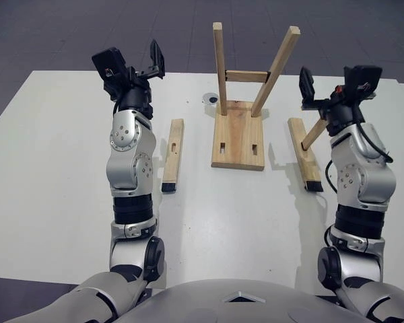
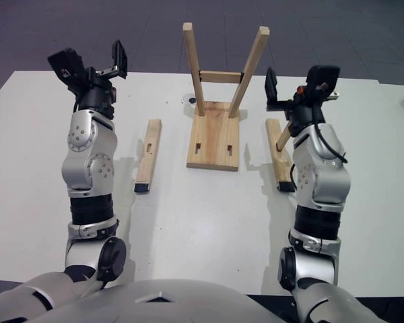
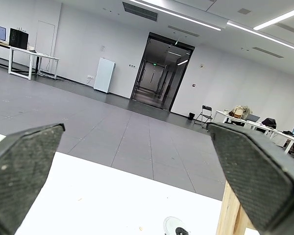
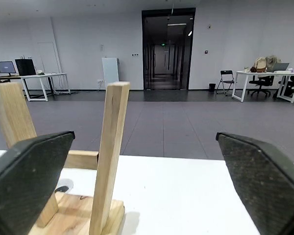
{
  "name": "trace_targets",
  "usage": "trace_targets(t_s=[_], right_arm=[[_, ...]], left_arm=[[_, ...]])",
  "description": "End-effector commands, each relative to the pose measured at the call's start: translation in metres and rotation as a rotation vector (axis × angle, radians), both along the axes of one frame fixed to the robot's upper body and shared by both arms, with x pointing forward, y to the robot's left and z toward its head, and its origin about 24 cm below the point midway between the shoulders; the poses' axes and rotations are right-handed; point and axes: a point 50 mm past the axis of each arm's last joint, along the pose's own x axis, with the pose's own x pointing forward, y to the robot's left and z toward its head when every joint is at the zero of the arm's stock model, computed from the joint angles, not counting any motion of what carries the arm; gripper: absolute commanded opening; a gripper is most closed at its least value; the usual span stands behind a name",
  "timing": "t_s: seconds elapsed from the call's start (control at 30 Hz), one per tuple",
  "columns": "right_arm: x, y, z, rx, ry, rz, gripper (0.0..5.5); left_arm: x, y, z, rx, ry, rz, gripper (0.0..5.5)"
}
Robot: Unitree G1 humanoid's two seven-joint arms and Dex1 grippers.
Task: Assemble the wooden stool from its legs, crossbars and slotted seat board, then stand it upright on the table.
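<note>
The slotted seat board [image 1: 237, 141] lies flat at the table's middle back. Two legs [image 1: 220, 67] [image 1: 276, 70] stand up from its far end, joined by a crossbar [image 1: 246, 76]. A loose leg [image 1: 174, 155] lies to the board's left. Another leg [image 1: 304, 160] lies to its right, with a short crossbar [image 1: 314, 133] sticking up from it. My left gripper [image 3: 137, 181] is raised above the table left of the loose leg, open and empty. My right gripper [image 4: 142, 186] hovers open and empty above the right leg, facing the standing legs [image 4: 108, 161].
A small white disc with a dark centre [image 1: 211, 99] sits on the white table [image 1: 60, 168] just behind the board's left corner. Bare tabletop spreads in front of the board and at the far left. Dark floor lies beyond the table's back edge.
</note>
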Motion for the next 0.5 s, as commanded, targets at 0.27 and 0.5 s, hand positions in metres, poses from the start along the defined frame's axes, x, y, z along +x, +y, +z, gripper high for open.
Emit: trace_targets(t_s=[0.27,0.5], right_arm=[[0.005,-0.042,0.071,0.15,-0.231,-0.096,5.36],[0.018,-0.022,0.045,0.145,-0.129,-0.04,5.36]], left_arm=[[-0.001,-0.013,0.001,0.028,-0.008,-0.034,5.4],[0.0,-0.014,0.002,0.029,-0.008,-0.042,5.4]])
